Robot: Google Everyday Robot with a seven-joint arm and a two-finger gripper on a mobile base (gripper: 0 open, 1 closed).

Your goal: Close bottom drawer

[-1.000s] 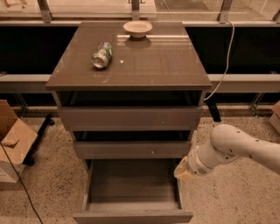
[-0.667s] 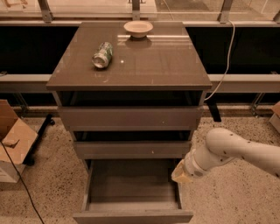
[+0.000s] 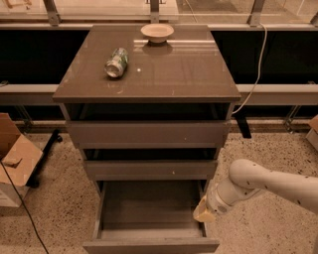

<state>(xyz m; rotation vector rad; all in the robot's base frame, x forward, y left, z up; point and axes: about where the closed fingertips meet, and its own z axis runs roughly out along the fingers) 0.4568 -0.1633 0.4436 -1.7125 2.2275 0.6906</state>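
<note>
Bottom drawer at the bottom edge of frame, lowest of three, pulled far out toward the camera. Plain flat taupe-grey front, no handle. Matching grey rectangular box, inside bare and shadowed.

Gripper just beside the drawer's right side wall, near its front corner, low to the floor. Tip looks pale yellowish. It is pressed together; can't tell whether it touches the drawer. White arm comes in from the right edge, angled down-left.

Floor is speckled beige terrazzo. Thin black cord runs across it at left. Open cardboard box at the left edge, well apart from the drawers.

Middle drawer above, out slightly, tiny pale speck on its front. Top drawer is widest, also out a little, with a dark gap over it.

Table top is glossy brown-grey and reflects light. Crushed can lies on its side at left-centre. Small pale bowl upright at the back edge, well apart from the can.

Behind: a grey horizontal rail and a dark recess on both sides. White cable hangs down at right. Glass panels with metal posts along the top.
</note>
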